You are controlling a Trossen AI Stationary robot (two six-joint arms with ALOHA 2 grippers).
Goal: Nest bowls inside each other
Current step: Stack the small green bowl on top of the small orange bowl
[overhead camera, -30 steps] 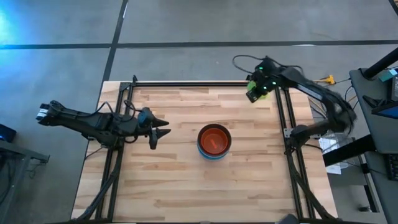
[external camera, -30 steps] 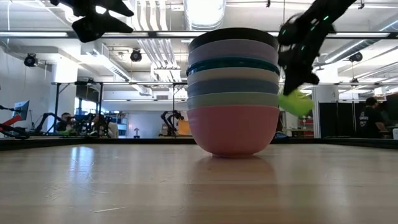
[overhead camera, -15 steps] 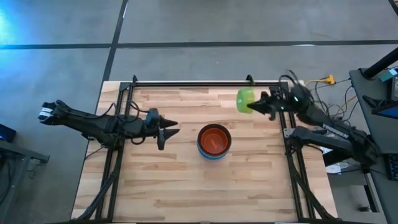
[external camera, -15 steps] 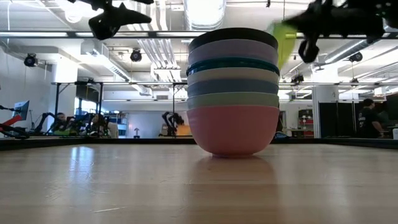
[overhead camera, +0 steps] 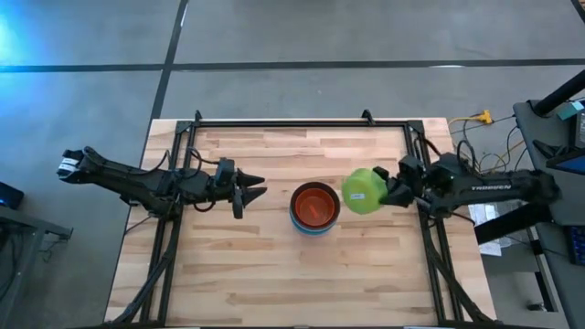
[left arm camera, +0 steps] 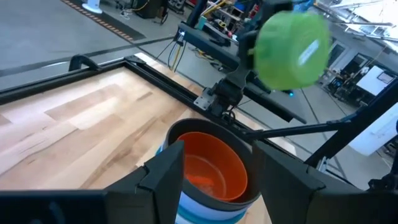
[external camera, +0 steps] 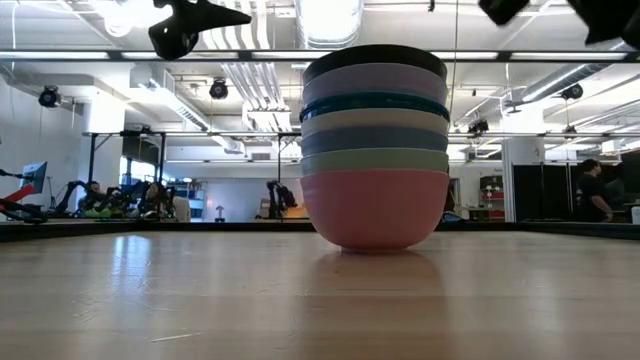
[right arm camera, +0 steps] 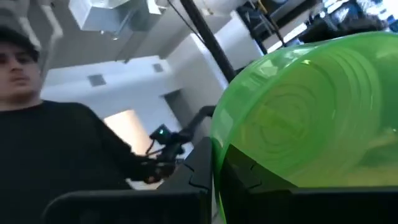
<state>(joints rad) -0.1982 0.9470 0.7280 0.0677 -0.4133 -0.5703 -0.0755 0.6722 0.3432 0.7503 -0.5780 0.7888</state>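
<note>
A stack of nested bowls (overhead camera: 315, 208) stands mid-table on its pink bottom bowl (external camera: 375, 205), with mint, blue, white, teal, lavender and black above and the small red bowl (left arm camera: 208, 167) inside the top. My right gripper (overhead camera: 384, 194) is shut on the lime green bowl (overhead camera: 364, 190), in the air just right of the stack. My left gripper (overhead camera: 254, 190) hovers open, left of the stack and above table height (external camera: 200, 18). My right gripper holds the lime green bowl by its rim (right arm camera: 217, 155), coming level from the table's right. One finger looks to be inside and one outside, but the green wall blurs this. The bowl is lifted clear and tipped on its side, its base (left arm camera: 293, 50) facing the left arm and partly upward.
Black frame rails (overhead camera: 302, 122) run along the far edge and both sides of the wooden table (overhead camera: 274, 274). Bare wood lies near and far of the stack. A person in a dark top (right arm camera: 43, 137) shows beyond the table in the right wrist view.
My right gripper has carried the lime green bowl from the table's far right corner toward the near edge and the stack, turning the bowl so that its base faces left and up. My left gripper has moved a little right, toward the stack.
</note>
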